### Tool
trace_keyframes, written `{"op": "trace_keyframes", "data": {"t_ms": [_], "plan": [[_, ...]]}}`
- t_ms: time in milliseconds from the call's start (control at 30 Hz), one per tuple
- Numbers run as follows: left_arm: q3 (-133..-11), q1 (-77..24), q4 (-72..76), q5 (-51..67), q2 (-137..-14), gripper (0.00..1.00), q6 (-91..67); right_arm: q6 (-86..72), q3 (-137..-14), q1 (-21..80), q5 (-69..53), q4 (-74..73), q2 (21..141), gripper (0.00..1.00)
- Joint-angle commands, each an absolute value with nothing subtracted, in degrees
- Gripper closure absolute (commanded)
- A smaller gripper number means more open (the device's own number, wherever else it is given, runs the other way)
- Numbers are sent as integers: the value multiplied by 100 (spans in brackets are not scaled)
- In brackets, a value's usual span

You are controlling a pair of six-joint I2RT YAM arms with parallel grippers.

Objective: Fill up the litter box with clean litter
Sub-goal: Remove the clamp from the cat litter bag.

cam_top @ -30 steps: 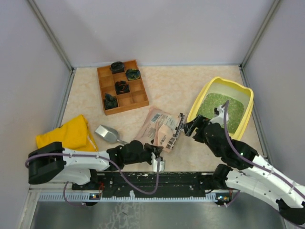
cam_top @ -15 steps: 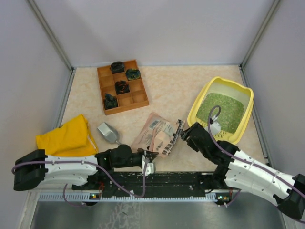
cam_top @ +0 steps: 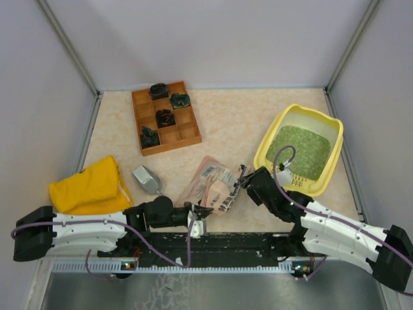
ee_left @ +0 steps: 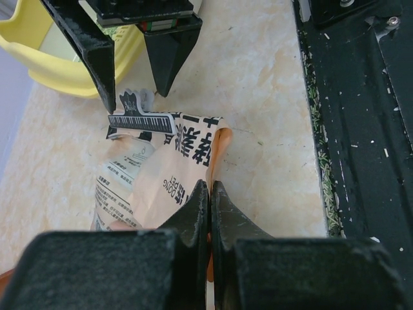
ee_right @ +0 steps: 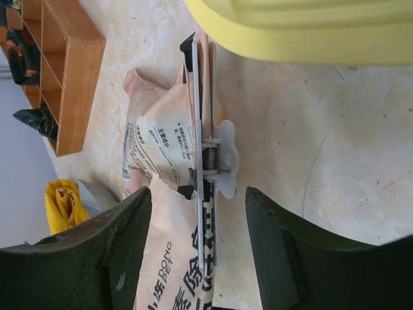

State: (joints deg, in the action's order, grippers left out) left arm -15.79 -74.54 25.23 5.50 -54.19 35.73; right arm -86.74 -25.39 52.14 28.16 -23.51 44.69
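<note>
The yellow litter box (cam_top: 263,150) stands at the right with green clean litter (cam_top: 300,150) in it. The pink printed pouch (cam_top: 210,184) lies crumpled on the table to its left, with a white clip (cam_top: 242,173) on its top edge. My left gripper (cam_top: 204,210) is shut on the pouch's near edge, and the left wrist view shows it there (ee_left: 210,194). My right gripper (cam_top: 240,181) is open. In the right wrist view it (ee_right: 199,192) stands either side of the clip (ee_right: 216,155) without touching it. The box's rim (ee_right: 310,32) is just beyond.
A grey scoop (cam_top: 145,177) lies left of the pouch. A yellow cloth bag (cam_top: 90,187) is at the near left. A brown wooden compartment tray (cam_top: 187,132) with dark objects stands at the back left. Green grains speckle the black rail (ee_left: 348,129) at the near edge.
Both arms have drawn back towards the near edge. The pouch has come a little nearer with the left gripper. The right gripper has moved away from the litter box.
</note>
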Motion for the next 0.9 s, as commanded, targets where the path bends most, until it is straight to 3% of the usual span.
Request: {"op": "trace_keyframes", "data": {"t_ms": [0, 267, 500, 600, 867], "plan": [[-1640, -7528, 3199, 892, -5164, 100, 3464, -8819, -2652, 5268, 2888, -1853, 4678, 41], [-1651, -7528, 3182, 992, -5189, 100, 3378, -8593, -2922, 5256, 3251, -2157, 4971, 47], [-1604, -7524, 3182, 957, -5126, 100, 3283, -8300, -2901, 5256, 3427, -2166, 4759, 78], [-1600, -7524, 3182, 910, -5152, 100, 3228, -8233, -2815, 5256, 3486, -2175, 4593, 100], [-1603, -7529, 3243, 423, -5414, 100, 3145, -7507, -3198, 5257, 3755, -2680, 4155, 100]]}}
